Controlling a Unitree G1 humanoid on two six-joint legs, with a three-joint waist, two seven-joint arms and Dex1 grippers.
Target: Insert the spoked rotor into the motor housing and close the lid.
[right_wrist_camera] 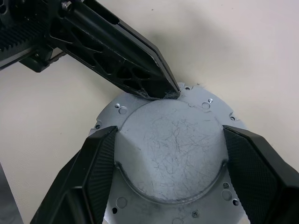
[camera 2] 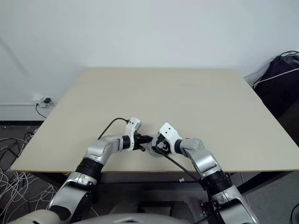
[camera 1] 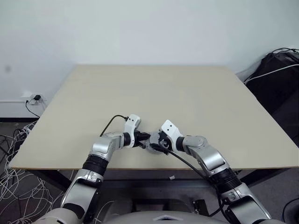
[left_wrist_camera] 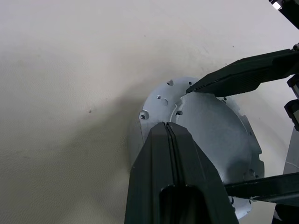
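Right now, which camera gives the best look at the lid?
The right wrist view: the lid lies face-up, its smooth raised centre and holed rim plain between that gripper's spread fingers. The left wrist view shows it partly behind the closed left gripper. In the head views it is a small grey patch between the grippers.

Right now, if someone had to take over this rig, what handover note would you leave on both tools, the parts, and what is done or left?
Left tool: shut, tip on the lid, pressing at its edge.
Right tool: jaws wide apart, one finger on each side of the lid's raised centre, not visibly clamped.
Lid: smooth side up, lying flat near the front edge of the table, between both tools.
Rotor and housing: hidden under the lid, if there; cannot confirm.
Left: check the lid is fully seated, then withdraw both tools.
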